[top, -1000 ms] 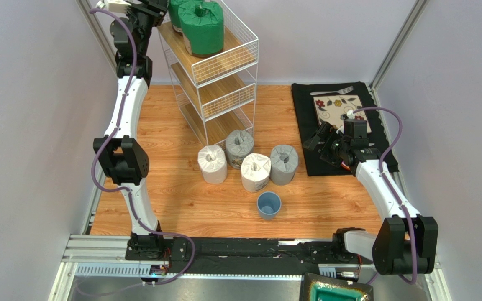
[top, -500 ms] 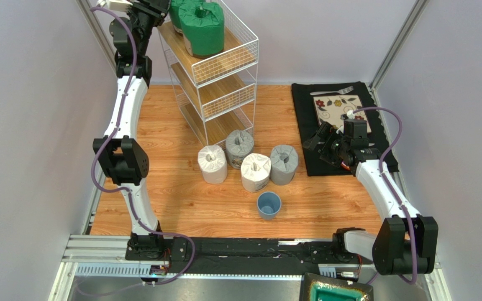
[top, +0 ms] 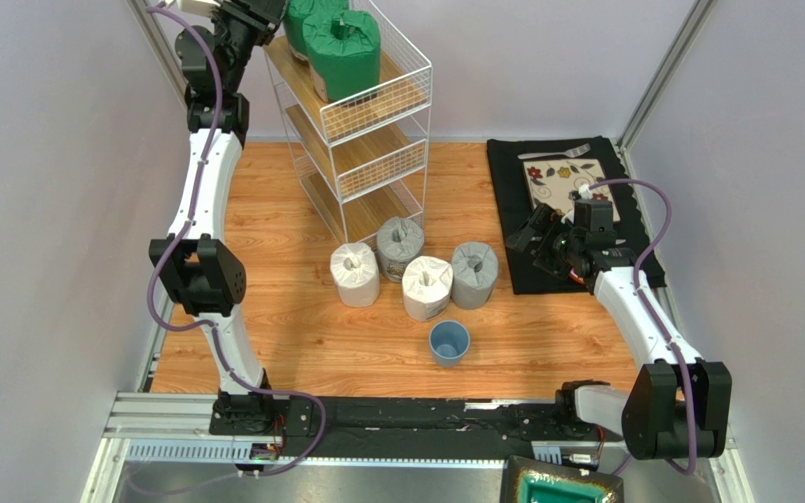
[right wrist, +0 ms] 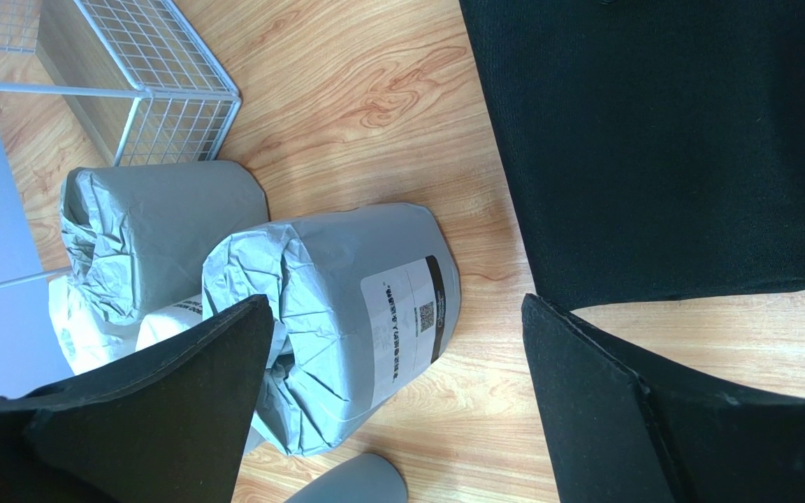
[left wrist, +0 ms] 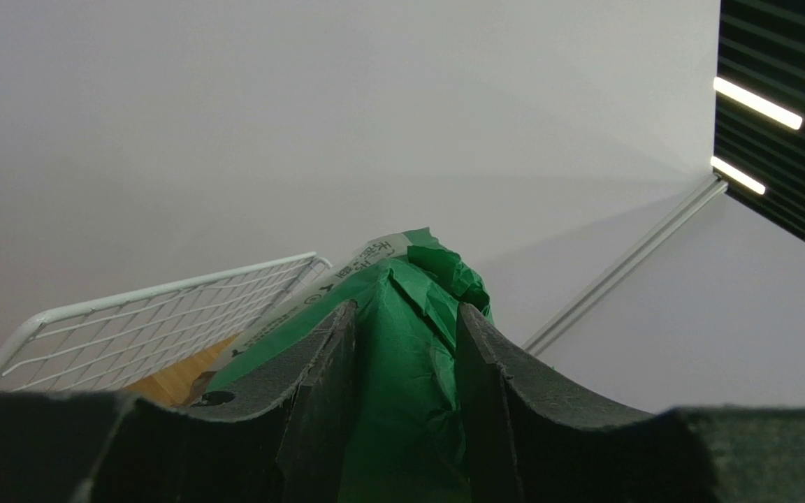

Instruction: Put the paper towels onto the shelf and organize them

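The shelf (top: 375,115) is a white wire rack with wooden tiers at the back left. Two green paper towels stand on its top tier, the front one (top: 342,47) and the back one (top: 302,16). My left gripper (top: 273,16) is up at that tier, shut on a green roll's gathered wrapping (left wrist: 407,356). Which of the two it pinches I cannot tell. Two white rolls (top: 354,275) (top: 427,287) and two grey rolls (top: 399,244) (top: 474,274) stand on the floor before the shelf. My right gripper (top: 523,234) hangs open to the right of a grey roll (right wrist: 344,304), empty.
A small blue cup (top: 449,343) stands in front of the rolls. A black mat (top: 512,168) with a floral plate (top: 556,180) lies at the right, under the right arm. The shelf's lowest basket (right wrist: 134,73) is close behind the grey rolls.
The left jaws have narrowed onto the green wrapping. The left arm has shifted slightly, and the front green roll has moved a little forward and to the right on the top tier. The right arm is unchanged.
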